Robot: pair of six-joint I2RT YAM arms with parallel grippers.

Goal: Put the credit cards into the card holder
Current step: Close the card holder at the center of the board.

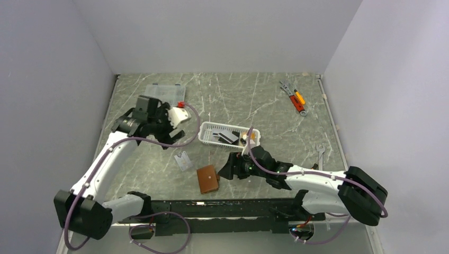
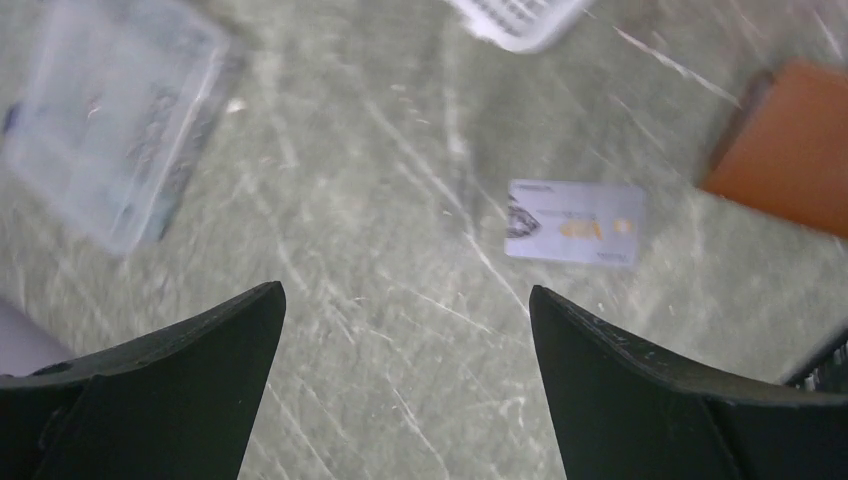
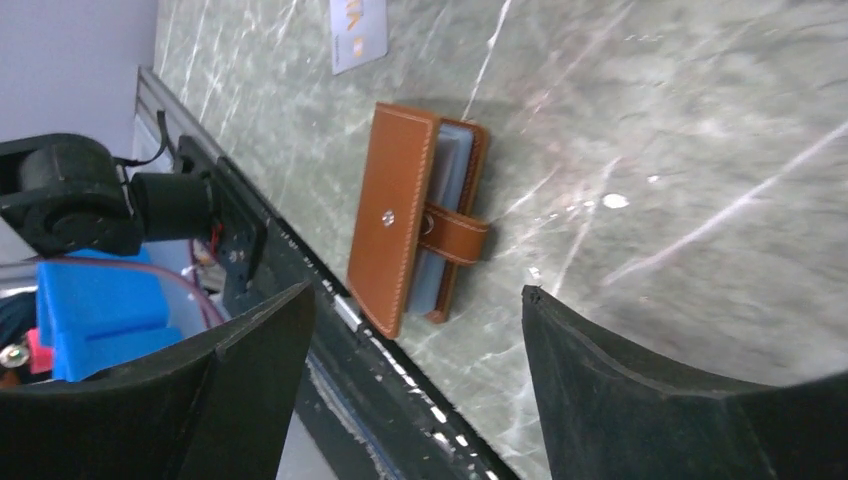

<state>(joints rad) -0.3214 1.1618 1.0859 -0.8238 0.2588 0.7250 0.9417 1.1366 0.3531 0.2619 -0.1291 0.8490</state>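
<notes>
Right gripper (image 3: 415,292) status: my jaws stand wide apart and grip nothing. It hangs low over the table (image 1: 254,100), just to the right of the card holder (image 3: 410,220), which shows between my two fingers in the right wrist view. Left gripper (image 2: 402,292) status: jaws likewise spread wide, nothing between them. It is raised over the left half of the table, well apart from the card holder.

Table: grey-green marbled top, walled on three sides.

Basket (image 1: 204,135): white slotted plastic, near the middle of the table, just beyond my right gripper.

Compartment box (image 1: 161,91): clear plastic, lying flat at the far left, beyond my left arm.

Card holder: brown leather, lying flat close to the near edge, between my two arms. Its covers are folded together, the strap tab lies across the open edge, and pale blue shows between the covers.

Cards: one pale grey card (image 2: 575,222) lies flat on the bare table, near the card holder on its far left side and not touching it. More cards (image 1: 227,136), dark and grey, lie in the basket; I cannot tell their number.

Hand tools (image 1: 294,98): a small cluster at the far right, one with an orange handle. A wrench (image 1: 320,156) lies alone near the right edge.
</notes>
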